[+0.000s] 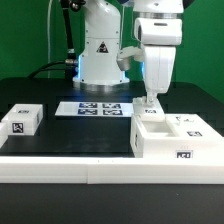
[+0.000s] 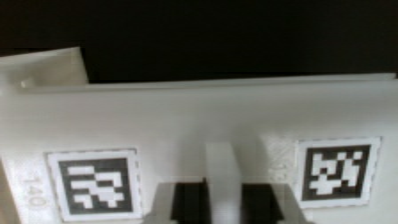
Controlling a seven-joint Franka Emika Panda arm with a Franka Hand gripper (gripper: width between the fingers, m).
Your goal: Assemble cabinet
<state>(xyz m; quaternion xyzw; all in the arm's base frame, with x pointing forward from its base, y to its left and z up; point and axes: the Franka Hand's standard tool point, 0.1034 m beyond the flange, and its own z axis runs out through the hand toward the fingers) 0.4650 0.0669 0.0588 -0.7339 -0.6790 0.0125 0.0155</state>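
Hanging at cabinet (image 1: 170,140) top, gripper (image 1: 152,103), fingertips (image 2: 185,202) cut off, grip unclear

Cabinet (image 1: 175,140), lower right: smooth white plastic with a slight sheen. In the wrist view its tags (image 2: 93,182) look like matt printed paper. Small block (image 1: 22,119), left: same white plastic. Marker board (image 1: 98,108), centre: thin, matt white. Desk (image 1: 70,138): black, matt, no glare. Arm shell (image 1: 158,50), top: glossy white plastic.

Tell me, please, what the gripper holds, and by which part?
The gripper seems to clamp the cabinet by the thin rib between its tags.
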